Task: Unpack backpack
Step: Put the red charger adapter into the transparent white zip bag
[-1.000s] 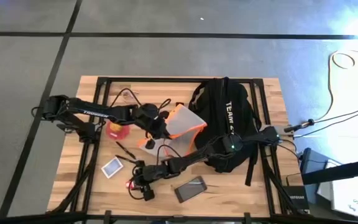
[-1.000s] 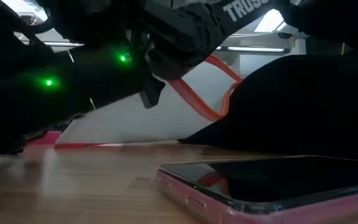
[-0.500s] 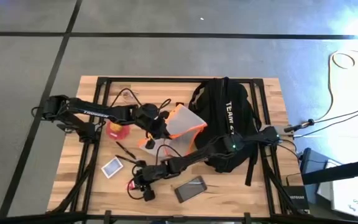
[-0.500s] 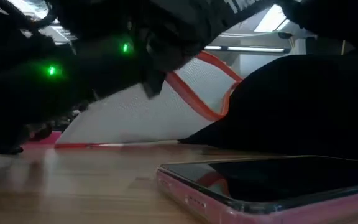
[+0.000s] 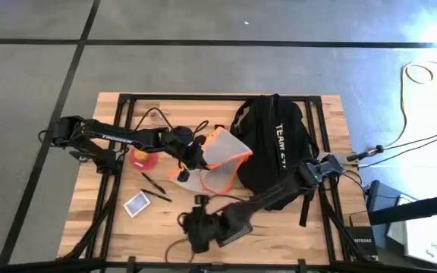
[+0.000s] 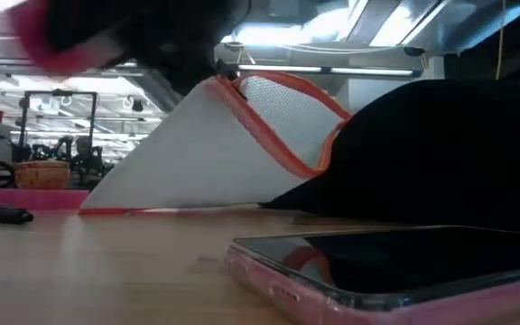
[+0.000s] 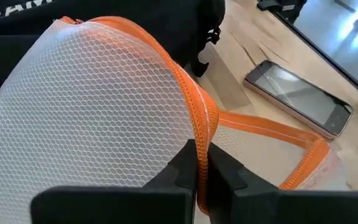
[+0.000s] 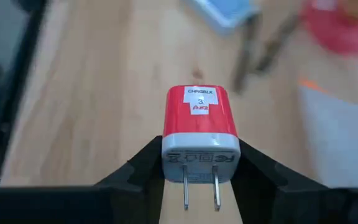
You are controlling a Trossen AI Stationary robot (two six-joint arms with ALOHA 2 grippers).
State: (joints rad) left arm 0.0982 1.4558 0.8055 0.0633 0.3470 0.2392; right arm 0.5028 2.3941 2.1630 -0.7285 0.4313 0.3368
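The backpack (image 5: 273, 148) lies on the right half of the worktop (image 5: 112, 220), reaching from the far edge toward the middle, its white lettering facing up and its straps trailing toward the right edge. Leaning against its left side is a white mesh pouch (image 5: 217, 155) with an orange zipper border, partly lifted off the wood. The left gripper (image 5: 191, 158), reaching in from the left edge, has its fingers (image 7: 185, 169) pinched tight on the pouch's orange zipper edge, as the left wrist view shows plainly. The right arm stretches from the right edge across the front of the backpack to the near edge, where the right gripper (image 8: 201, 186) holds a red and white charger plug (image 8: 201, 129) clamped between its fingers, prongs pointing back toward the wrist camera. A phone in a pink case (image 6: 395, 271) lies flat near the near edge, just beside that gripper and partly covered by it in the high view. On the left half of the worktop sit a red object (image 5: 143, 158) near the left arm, two dark pens (image 5: 155, 187) toward the middle, and a small blue and white card (image 5: 136, 204) closer to the near edge.
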